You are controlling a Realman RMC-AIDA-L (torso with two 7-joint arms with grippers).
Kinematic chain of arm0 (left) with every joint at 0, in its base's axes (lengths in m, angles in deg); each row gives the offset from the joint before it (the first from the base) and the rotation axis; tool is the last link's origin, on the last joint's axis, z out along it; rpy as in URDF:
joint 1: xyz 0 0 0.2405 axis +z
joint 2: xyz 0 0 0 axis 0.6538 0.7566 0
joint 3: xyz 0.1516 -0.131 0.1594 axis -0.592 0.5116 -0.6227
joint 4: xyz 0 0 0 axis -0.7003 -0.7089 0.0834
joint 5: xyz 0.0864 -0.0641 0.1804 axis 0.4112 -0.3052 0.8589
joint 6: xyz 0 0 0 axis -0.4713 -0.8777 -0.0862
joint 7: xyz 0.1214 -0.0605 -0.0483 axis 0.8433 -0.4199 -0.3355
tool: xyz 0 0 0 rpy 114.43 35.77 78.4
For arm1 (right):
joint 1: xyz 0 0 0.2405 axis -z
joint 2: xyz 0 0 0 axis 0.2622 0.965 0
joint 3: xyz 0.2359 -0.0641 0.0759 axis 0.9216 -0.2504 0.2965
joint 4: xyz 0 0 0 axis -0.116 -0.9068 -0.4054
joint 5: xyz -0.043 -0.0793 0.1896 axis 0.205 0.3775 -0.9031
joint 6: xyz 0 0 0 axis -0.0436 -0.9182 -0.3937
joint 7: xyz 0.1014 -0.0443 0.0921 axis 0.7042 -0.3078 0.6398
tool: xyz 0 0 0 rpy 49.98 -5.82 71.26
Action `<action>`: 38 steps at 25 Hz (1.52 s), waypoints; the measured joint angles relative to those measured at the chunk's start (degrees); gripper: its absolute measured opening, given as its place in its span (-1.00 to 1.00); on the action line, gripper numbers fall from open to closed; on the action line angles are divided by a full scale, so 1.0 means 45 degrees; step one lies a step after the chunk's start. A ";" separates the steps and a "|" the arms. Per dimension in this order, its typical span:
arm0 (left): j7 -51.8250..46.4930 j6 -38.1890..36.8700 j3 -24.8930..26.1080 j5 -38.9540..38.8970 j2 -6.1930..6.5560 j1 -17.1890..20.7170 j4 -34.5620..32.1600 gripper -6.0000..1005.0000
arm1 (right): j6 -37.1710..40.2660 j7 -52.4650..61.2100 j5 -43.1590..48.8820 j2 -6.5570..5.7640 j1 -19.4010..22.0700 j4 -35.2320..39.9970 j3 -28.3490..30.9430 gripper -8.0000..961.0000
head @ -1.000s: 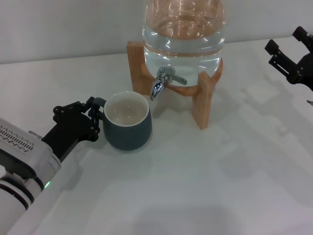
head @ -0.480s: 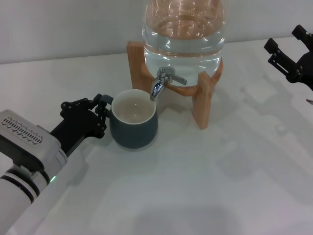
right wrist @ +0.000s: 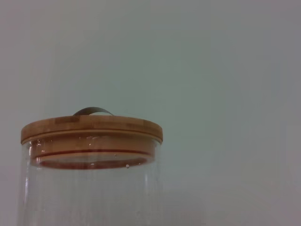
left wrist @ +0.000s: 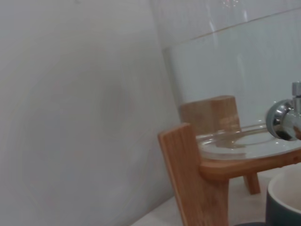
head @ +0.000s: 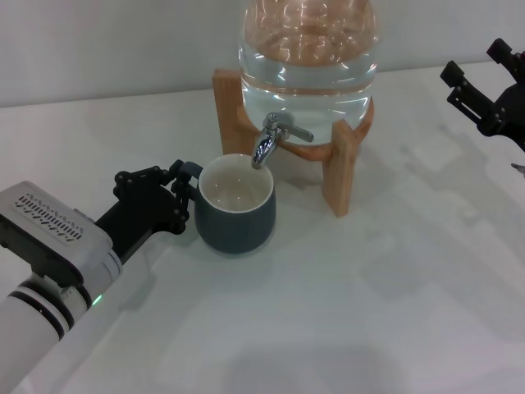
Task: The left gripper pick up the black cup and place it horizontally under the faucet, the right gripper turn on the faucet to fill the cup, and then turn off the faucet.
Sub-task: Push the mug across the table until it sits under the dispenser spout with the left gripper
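a: white tabletop, black cup upright, its rim under the faucet. left claw clamped on its handle.

b: right claw spread, parked well away. off-centre, water could splash the rim.

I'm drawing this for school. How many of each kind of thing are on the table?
Black cup: 1
Glass water jar: 1
Wooden stand: 1
Faucet: 1
Robot grippers: 2, the left gripper and the right gripper
Total: 6
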 joint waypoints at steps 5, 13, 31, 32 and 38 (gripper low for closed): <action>-0.0024 0.0193 0.0000 0.0043 -0.0004 -0.0030 0.0000 -0.81 | 0.0002 0.0000 0.0000 0.0000 -0.0014 0.0000 0.0000 0.79; -0.0023 0.0248 0.0001 0.0044 -0.0004 -0.0037 0.0057 -0.81 | 0.0002 0.0000 -0.0001 0.0007 -0.0021 -0.0001 0.0000 0.79; -0.0060 0.0612 0.0002 0.0030 -0.0004 -0.0089 0.0076 -0.80 | -0.0044 0.0000 -0.0001 0.0020 -0.0074 0.0000 -0.0141 0.79; -0.0062 0.0625 0.0002 0.0030 -0.0003 -0.0106 0.0063 -0.80 | -0.0047 0.0000 0.0000 0.0020 -0.0074 0.0000 -0.0140 0.79; -0.0063 0.0631 0.0002 0.0030 -0.0004 -0.0119 0.0034 -0.80 | -0.0056 0.0000 0.0000 0.0020 -0.0074 -0.0001 -0.0137 0.79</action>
